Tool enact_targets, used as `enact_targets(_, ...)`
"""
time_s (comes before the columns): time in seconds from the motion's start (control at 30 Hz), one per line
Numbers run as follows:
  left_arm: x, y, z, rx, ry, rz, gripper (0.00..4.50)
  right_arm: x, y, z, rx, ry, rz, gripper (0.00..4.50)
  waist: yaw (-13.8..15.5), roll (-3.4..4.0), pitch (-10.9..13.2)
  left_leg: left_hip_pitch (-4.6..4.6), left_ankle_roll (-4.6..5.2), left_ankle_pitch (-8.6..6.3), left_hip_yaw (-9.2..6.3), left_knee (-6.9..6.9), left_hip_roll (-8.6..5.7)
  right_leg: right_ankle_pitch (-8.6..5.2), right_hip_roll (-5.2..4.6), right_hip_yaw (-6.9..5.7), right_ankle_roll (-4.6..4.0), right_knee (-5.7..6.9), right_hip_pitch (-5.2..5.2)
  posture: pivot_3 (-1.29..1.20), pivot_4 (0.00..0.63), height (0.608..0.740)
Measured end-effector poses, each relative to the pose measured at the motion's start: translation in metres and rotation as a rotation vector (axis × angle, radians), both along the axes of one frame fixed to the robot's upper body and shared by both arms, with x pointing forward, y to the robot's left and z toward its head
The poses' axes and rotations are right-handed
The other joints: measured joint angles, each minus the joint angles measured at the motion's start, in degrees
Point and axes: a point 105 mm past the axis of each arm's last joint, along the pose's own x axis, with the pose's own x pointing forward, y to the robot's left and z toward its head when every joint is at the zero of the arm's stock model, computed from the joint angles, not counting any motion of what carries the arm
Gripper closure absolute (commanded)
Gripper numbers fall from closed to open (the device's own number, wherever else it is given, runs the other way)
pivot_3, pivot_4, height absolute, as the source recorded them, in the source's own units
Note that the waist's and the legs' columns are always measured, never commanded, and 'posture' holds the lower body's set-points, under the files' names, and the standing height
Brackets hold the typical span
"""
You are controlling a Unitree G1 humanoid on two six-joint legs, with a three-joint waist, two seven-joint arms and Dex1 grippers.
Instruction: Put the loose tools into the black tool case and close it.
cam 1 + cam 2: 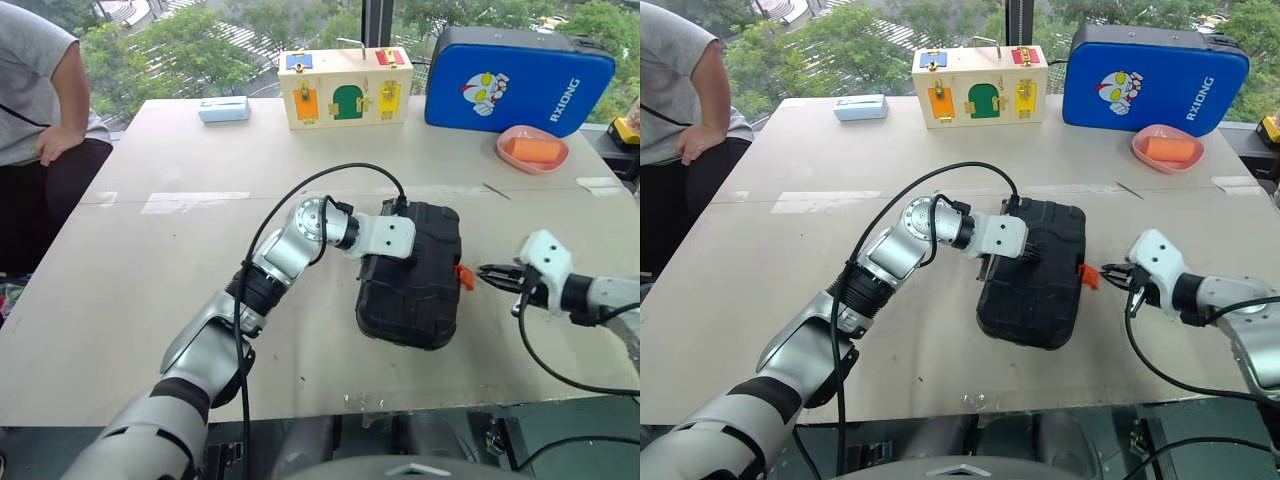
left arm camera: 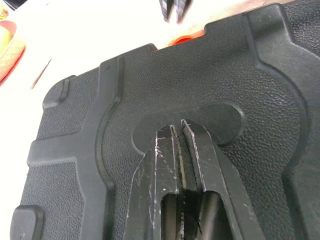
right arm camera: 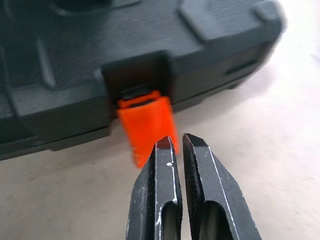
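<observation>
The table (image 1: 200, 290) is wide and mostly bare around the work, with free surface to the left of the left arm, in front of the black tool case (image 1: 415, 280) toward the near edge, and between the case and the things lined up along the far edge. Those far things sit well apart from the case: a small pale blue box (image 1: 223, 108), a wooden latch board (image 1: 345, 88), a blue padded case (image 1: 517, 80) standing upright, and a pink dish (image 1: 532, 149) holding an orange block. A person (image 1: 40, 90) sits at the far left corner, off the table's edge. The near edge of the table runs just below the case, leaving a narrow strip of surface there. The case lies flat near the middle of the table, lid down, its long side running away from the robot, with its orange latch (image 1: 463, 275) sticking out from the right-hand side and hanging open. The left gripper (image 2: 181, 131) reaches over the case from the left, its fingers pressed together with the tips resting on the pebbled lid in a shallow moulded hollow. The right gripper (image 3: 176, 141) comes in low from the right, fingers slightly apart and holding nothing, its tips just beside the latch at the flap's outer end.
</observation>
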Motion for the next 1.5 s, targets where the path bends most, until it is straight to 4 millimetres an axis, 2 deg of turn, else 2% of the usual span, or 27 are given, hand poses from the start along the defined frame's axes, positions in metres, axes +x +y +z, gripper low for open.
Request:
enact_targets(0.2, 0.0, 0.0, 0.0, 0.0, 0.002, 0.002, 4.47, 0.002, 0.012, -0.019, 0.001, 0.027, 0.01, 4.5, 0.0, 0.01, 0.0, 0.01, 0.0, 0.0, 0.0, -0.01, 0.0, 0.0, 0.01, 0.0, 0.0, 0.0, -0.01, 0.0, 0.15, 0.735)
enact_targets(0.63, 0.0, 0.001, 0.0, -0.002, 0.004, 0.003, 4.47, 0.006, 0.006, -0.029, -0.046, 0.032, -0.012, 4.5, 0.0, 0.01, 0.0, 0.0, 0.0, 0.0, -0.01, -0.01, 0.0, 0.0, 0.02, 0.0, 0.0, -0.01, -0.01, 0.0, 0.15, 0.735)
enact_targets(0.77, 0.001, 0.003, 0.0, 0.003, 0.002, 0.007, 4.47, 0.008, 0.011, -0.031, -0.008, 0.03, -0.017, 4.5, -0.1, -0.07, -0.1, 0.04, 0.0, 0.0, -0.01, -0.03, 0.02, 0.0, 0.01, 0.03, 0.0, 0.0, 0.0, 0.0, 0.15, 0.735)
enact_targets(0.87, 0.0, 0.003, 0.0, 0.015, -0.009, -0.004, 4.47, 0.009, 0.02, -0.031, 0.09, 0.062, -0.031, 4.5, -0.2, -0.1, -0.1, 0.04, 0.0, 0.0, -0.01, -0.04, 0.02, 0.0, 0.01, 0.05, 0.0, 0.0, -0.01, 0.0, 0.15, 0.735)
enact_targets(1.0, 0.001, 0.005, 0.001, 0.02, -0.012, -0.005, 4.47, 0.008, 0.02, -0.029, 0.197, 0.119, -0.064, 4.5, -0.4, -0.09, -0.1, 0.05, 0.0, 0.0, 0.0, -0.11, 0.04, 0.0, 0.0, 0.13, -0.01, 0.0, -0.05, 0.0, 0.15, 0.735)
enact_targets(1.17, 0.001, 0.007, 0.001, 0.027, -0.011, -0.005, 4.47, 0.01, 0.017, -0.018, 0.226, 0.114, -0.049, 4.5, -1.0, -0.08, -0.1, 0.07, 0.0, 0.0, 0.01, -0.14, 0.04, 0.0, 0.0, 0.18, -0.01, 0.0, -0.06, 0.0, 0.15, 0.735)
enact_targets(1.5, 0.001, 0.007, 0.001, 0.027, -0.008, -0.001, 4.47, 0.008, 0.019, -0.016, 0.26, 0.13, -0.029, 4.5, -1.5, -0.07, -0.1, 0.11, 0.0, 0.0, 0.01, -0.19, 0.04, 0.0, 0.0, 0.21, -0.01, 0.0, -0.06, 0.0, 0.15, 0.735)
